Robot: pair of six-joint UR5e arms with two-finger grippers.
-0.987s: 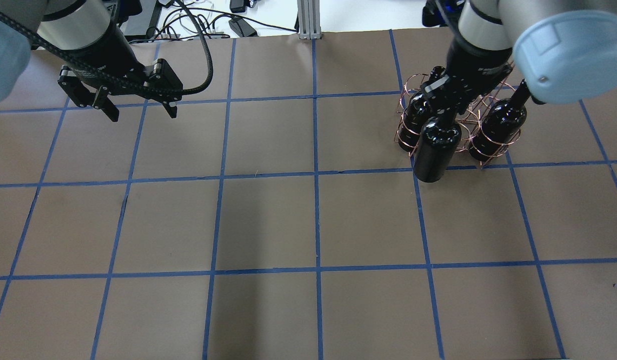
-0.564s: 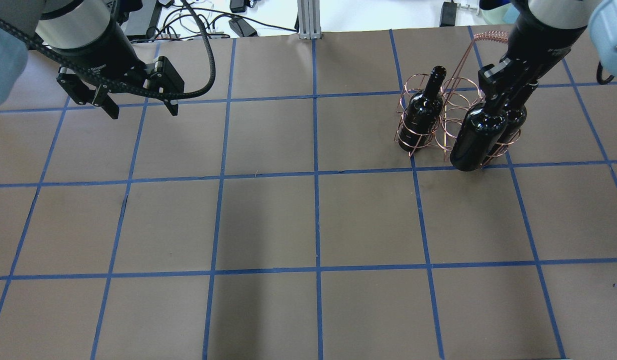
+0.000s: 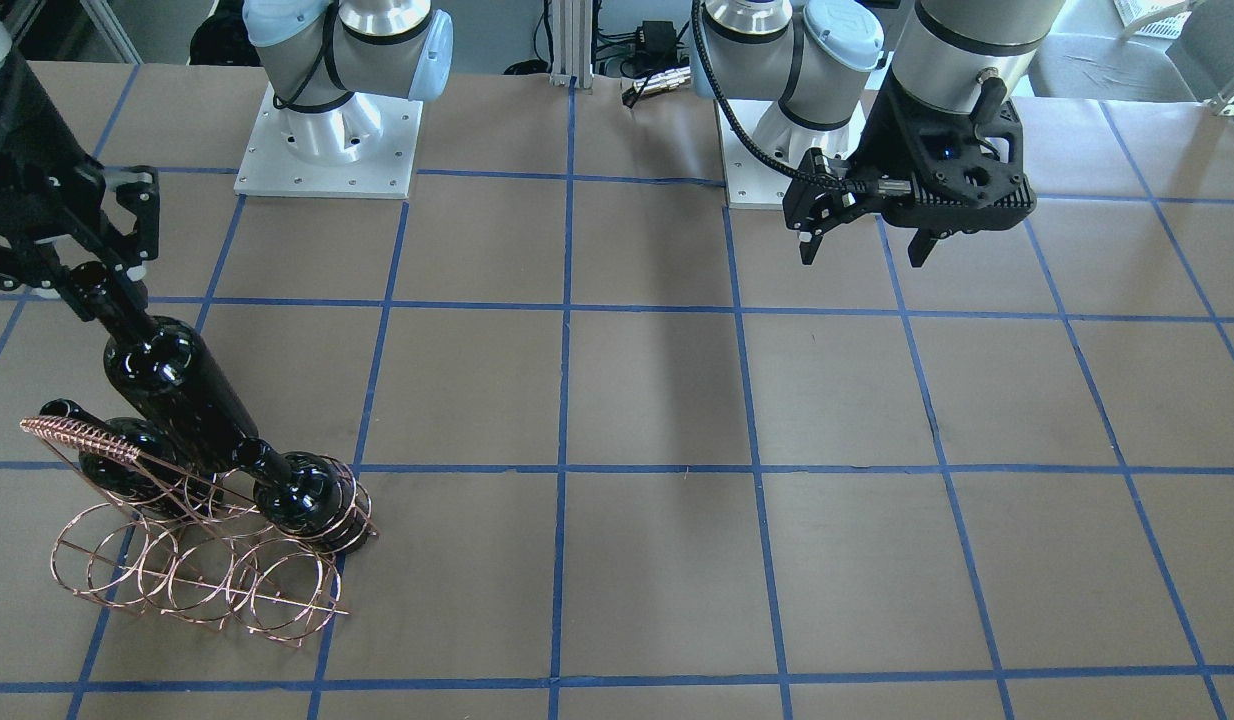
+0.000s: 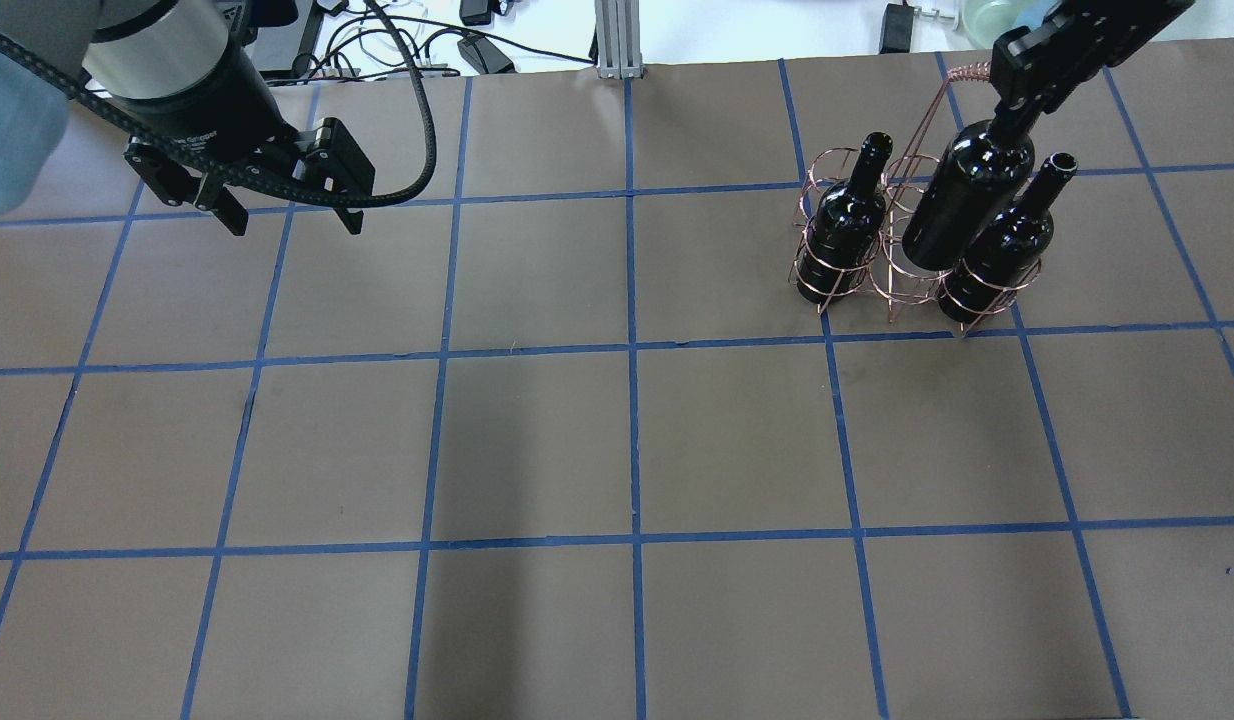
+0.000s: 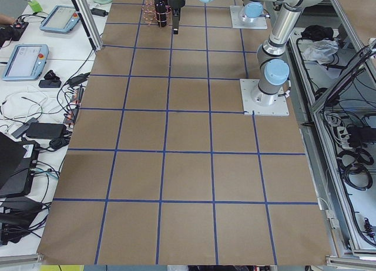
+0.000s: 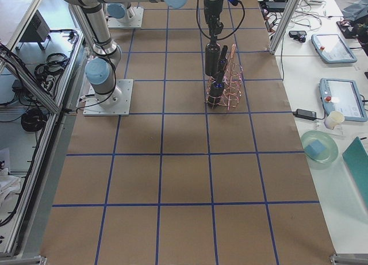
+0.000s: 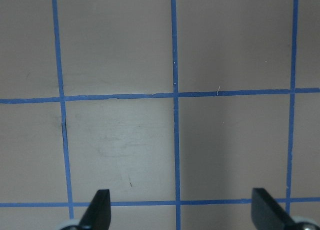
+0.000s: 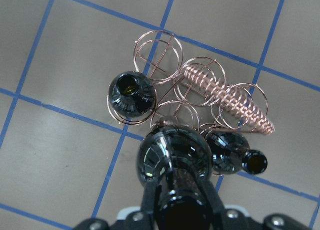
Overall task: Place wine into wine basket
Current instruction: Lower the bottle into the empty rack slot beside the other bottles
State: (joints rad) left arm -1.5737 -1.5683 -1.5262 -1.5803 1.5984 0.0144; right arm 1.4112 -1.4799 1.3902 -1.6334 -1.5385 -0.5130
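My right gripper point(image 4: 1017, 105) is shut on the neck of the wine bottle point(image 4: 962, 205), a glossy black bottle that hangs tilted over the middle ring of the copper wire wine basket point(image 4: 962, 72). Two identical bottles stand in the basket's end rings, one on the left point(image 4: 847, 235) and one on the right point(image 4: 1002, 245). In the right wrist view the held bottle point(image 8: 175, 157) sits between them, beside the coiled handle point(image 8: 227, 98). In the front view the bottle point(image 3: 172, 385) is above the basket point(image 3: 77, 438). My left gripper point(image 4: 289, 215) is open and empty, far to the left.
The brown table point(image 4: 627, 440) carries a grid of blue tape. Cables and a metal post point(image 4: 615, 40) lie beyond the far edge. The left wrist view shows only the bare table point(image 7: 125, 140) below the open fingers point(image 7: 100, 210).
My right gripper has carried the bottle from the basket's near side, first to the right and then away from the robot, to above the middle ring. The left arm has barely moved.
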